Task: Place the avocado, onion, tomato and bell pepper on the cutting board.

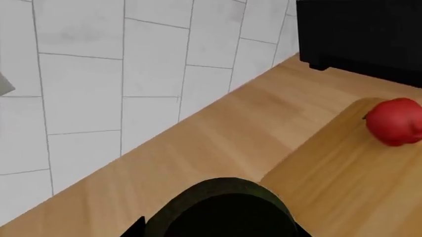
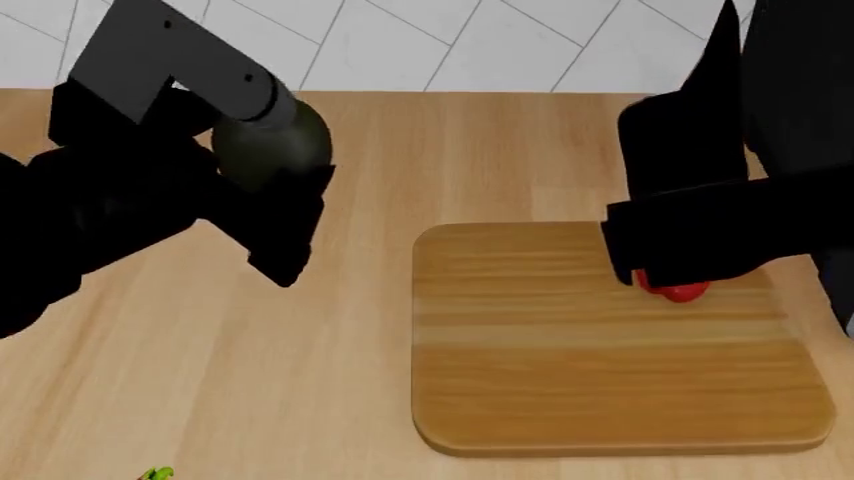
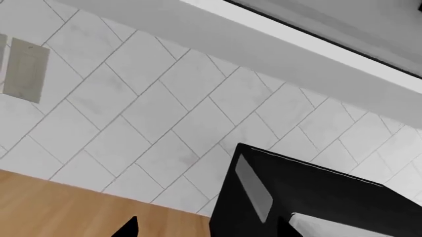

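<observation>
Filling the near edge of the left wrist view, the avocado (image 1: 221, 210) is sitting dark and matte between the fingers of the left claw (image 2: 274, 165), which is closing around it and holding it above the wooden table (image 2: 200, 380), off to the left of the cutting board (image 2: 601, 390). From the head view the fruit (image 2: 271, 143) is showing as a dark green round shape at the end of the black left arm, well apart from the board. One red vegetable (image 2: 675, 289) is lying on the far right part of the cutting board, mostly hidden behind the black right arm; in the left wrist view it (image 1: 396, 121) is looking lumpy, though I cannot tell for sure whether it is the bell pepper or the tomato. How far the right claw is opening cannot be told, since only dark tips are peeking into the right wrist view, which is facing the white tiled wall (image 3: 132, 98) and a black appliance (image 3: 316, 197). A small green scrap (image 2: 158, 475) is showing at the table's near edge.
</observation>
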Tool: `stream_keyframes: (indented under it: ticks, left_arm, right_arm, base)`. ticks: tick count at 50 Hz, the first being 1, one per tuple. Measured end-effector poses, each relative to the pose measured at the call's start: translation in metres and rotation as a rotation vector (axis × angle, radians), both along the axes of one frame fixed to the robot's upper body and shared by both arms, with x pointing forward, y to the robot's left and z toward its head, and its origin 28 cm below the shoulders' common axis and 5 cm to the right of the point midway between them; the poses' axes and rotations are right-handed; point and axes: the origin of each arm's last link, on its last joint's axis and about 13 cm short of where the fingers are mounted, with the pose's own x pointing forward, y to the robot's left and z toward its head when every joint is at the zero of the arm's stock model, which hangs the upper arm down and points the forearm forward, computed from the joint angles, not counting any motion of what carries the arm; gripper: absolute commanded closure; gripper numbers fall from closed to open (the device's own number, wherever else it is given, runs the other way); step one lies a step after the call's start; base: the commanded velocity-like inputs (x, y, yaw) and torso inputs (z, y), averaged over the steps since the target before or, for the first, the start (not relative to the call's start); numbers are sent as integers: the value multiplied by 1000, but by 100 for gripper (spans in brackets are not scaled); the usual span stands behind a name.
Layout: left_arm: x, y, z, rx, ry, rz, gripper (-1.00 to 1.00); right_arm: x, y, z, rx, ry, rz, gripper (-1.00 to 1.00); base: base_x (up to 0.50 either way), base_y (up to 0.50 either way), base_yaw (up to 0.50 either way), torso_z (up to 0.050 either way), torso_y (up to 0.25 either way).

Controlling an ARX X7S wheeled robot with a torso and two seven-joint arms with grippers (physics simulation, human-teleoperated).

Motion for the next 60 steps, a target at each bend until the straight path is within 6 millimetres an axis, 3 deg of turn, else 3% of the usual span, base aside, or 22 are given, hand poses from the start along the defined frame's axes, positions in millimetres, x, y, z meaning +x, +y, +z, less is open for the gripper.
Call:
stream_keyframes:
  ticks: [12, 34, 60]
  left_arm:
    - [20, -32, -2, 36, 94, -101, 100]
    - [40, -101, -17, 125, 184, -269, 100]
    - [51, -109, -34, 110, 156, -240, 100]
  right_arm:
    - [-12, 2, -1, -3, -29, -14, -100]
    - [-16, -4, -9, 6, -14, -44, -100]
    - [-22, -8, -10, -4, 3, -72, -100]
  base:
    - [0, 0, 0, 0, 1]
    - [0, 0, 0, 0, 0]
    - [0, 0, 0, 0, 0]
